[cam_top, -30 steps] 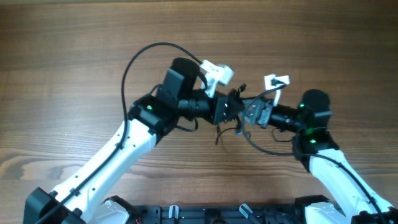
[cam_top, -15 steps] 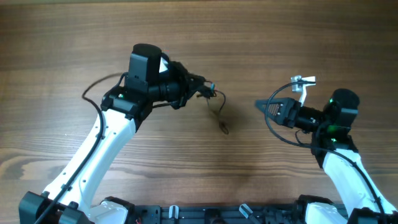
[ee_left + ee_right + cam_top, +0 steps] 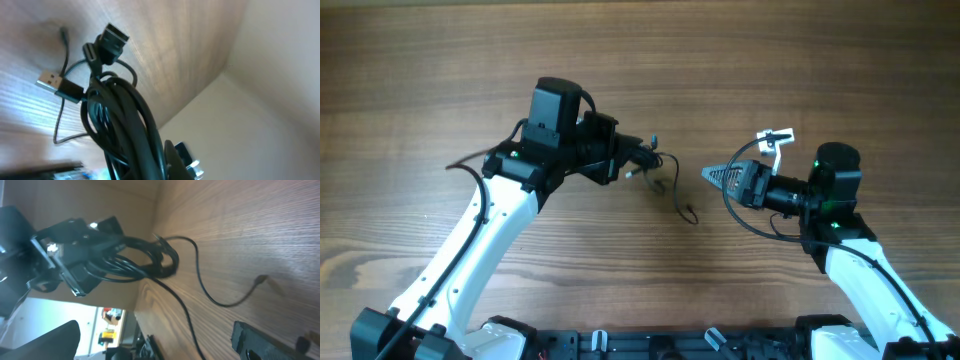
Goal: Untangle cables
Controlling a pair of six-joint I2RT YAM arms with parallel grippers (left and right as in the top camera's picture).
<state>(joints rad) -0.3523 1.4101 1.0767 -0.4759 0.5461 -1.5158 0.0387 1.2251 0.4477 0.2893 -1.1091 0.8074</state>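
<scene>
The cables (image 3: 658,165) are a bunch of thin black cords, and my left gripper (image 3: 638,153) is shut on them left of the table's middle. One loose cord runs from the bunch down to a small plug end (image 3: 691,215) hanging above the wood. In the left wrist view the cables (image 3: 120,117) fill the lower middle of the frame, with a USB plug (image 3: 50,80) and two more plugs (image 3: 111,39) sticking out at the top. My right gripper (image 3: 713,175) stands open to the right of the bunch, pointing at it and holding nothing. Its view shows the cables (image 3: 150,262) and the loose cord (image 3: 210,292).
The table (image 3: 800,60) is brown wood. A thick black wire (image 3: 470,163) loops out beside the left arm, and another (image 3: 752,222) hangs under the right arm. A black rail (image 3: 670,345) runs along the front edge.
A second ago both grippers met at the bunch in the middle. The right one has opened and let go. The left arm carried the cables left; the right gripper drew back, then edged left again.
</scene>
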